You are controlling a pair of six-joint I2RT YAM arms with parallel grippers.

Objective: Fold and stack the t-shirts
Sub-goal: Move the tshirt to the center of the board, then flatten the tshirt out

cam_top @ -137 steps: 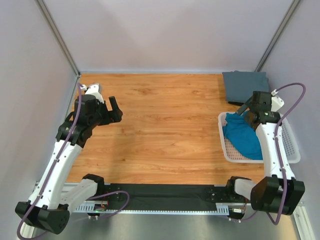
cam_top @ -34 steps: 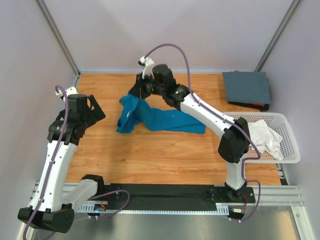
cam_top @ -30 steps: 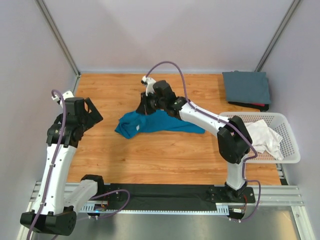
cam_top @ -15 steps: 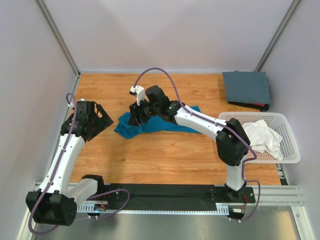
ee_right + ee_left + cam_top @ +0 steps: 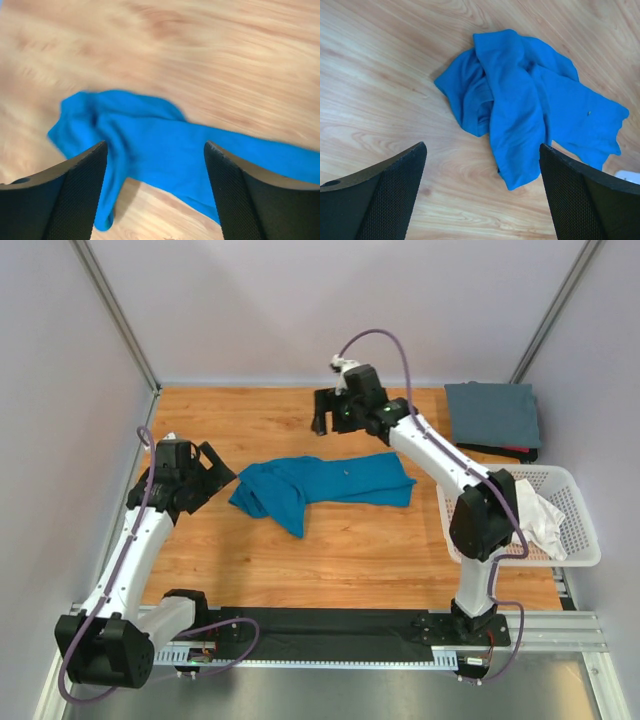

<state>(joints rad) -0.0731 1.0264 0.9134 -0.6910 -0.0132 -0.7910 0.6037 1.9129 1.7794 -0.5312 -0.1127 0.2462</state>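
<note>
The teal-blue t-shirt (image 5: 325, 483) lies crumpled and stretched sideways on the wooden table, its left end bunched; it also shows in the left wrist view (image 5: 520, 100) and the right wrist view (image 5: 165, 145). My right gripper (image 5: 322, 420) hangs open above the table just behind the shirt, nothing between its fingers (image 5: 155, 145). Just left of the shirt's bunched end, my left gripper (image 5: 222, 477) is open and empty (image 5: 482, 146). The slate grey t-shirt (image 5: 492, 412) lies folded at the back right. The white t-shirt (image 5: 535, 512) sits rumpled in the basket.
A white lattice basket (image 5: 578, 545) stands at the right edge, by the right arm's elbow. Grey walls close in the table at the back and both sides. A black rail (image 5: 320, 625) runs along the near edge.
My right gripper has opened, let go of the teal shirt and pulled up and back to the right. The shirt has dropped and spread on the table. My left gripper edged towards it.
</note>
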